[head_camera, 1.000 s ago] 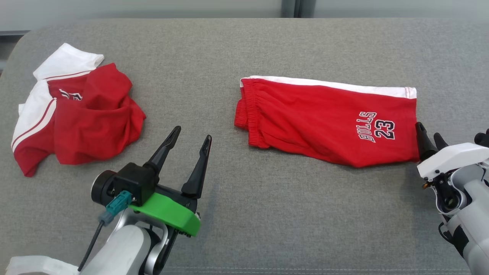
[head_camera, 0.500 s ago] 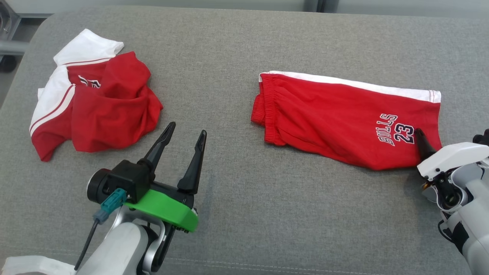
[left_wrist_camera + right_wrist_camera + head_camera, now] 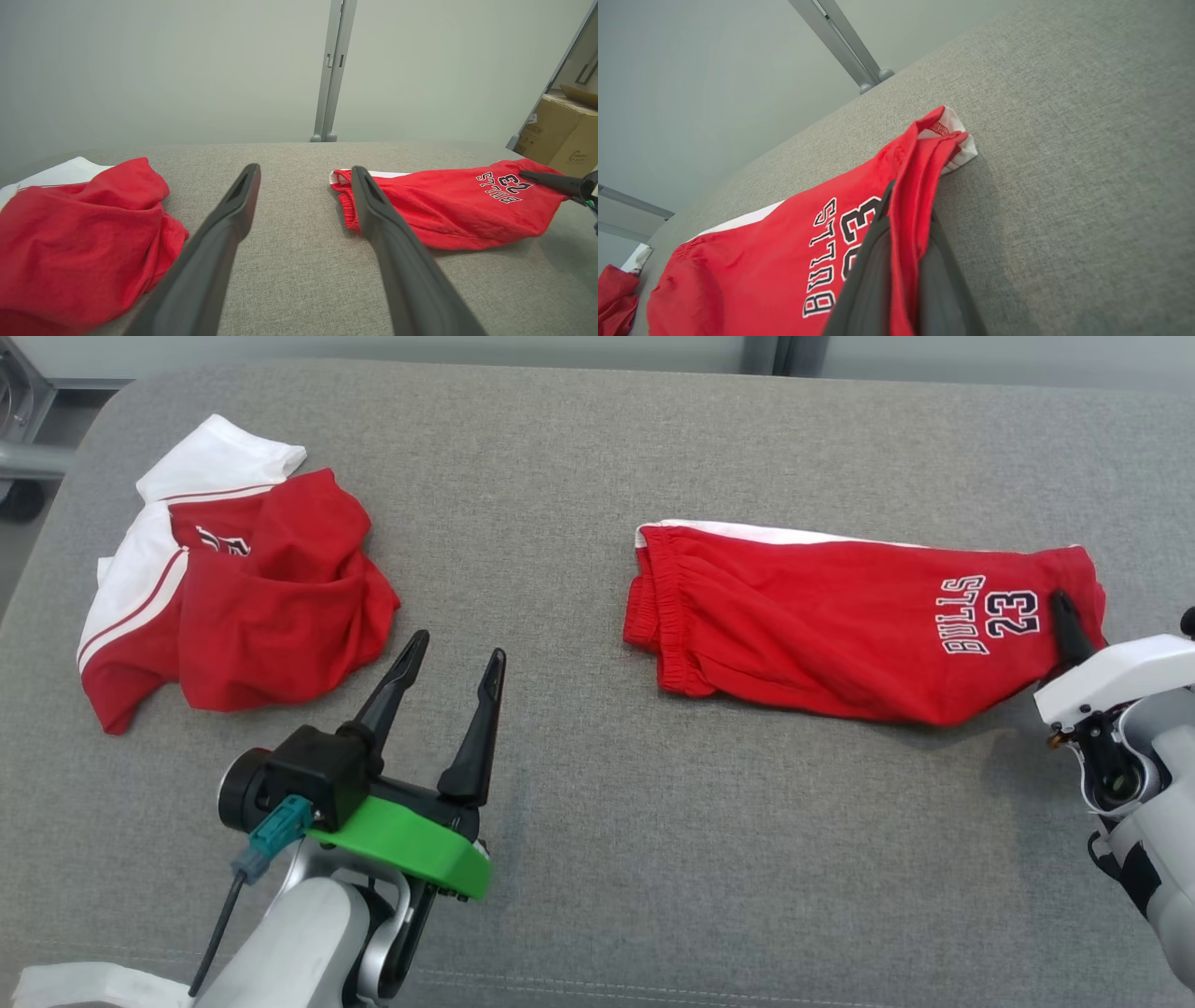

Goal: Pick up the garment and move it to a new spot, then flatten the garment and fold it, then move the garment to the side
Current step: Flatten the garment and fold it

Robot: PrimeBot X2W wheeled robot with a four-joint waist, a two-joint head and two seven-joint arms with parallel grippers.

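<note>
1. Shorts (image 3: 840, 635) lie at three o'clock on the desk (image 3: 579, 476), their hem end clenched in the right gripper (image 3: 1064, 611).
2. Left gripper (image 3: 458, 646) stands released (idle, at seven o'clock).
3. Folding looks under way; the rest of the fold and setting aside remain.

I read "BULLS" and "23" in black, white-edged letters near one leg hem of the red shorts (image 3: 822, 635).
</note>
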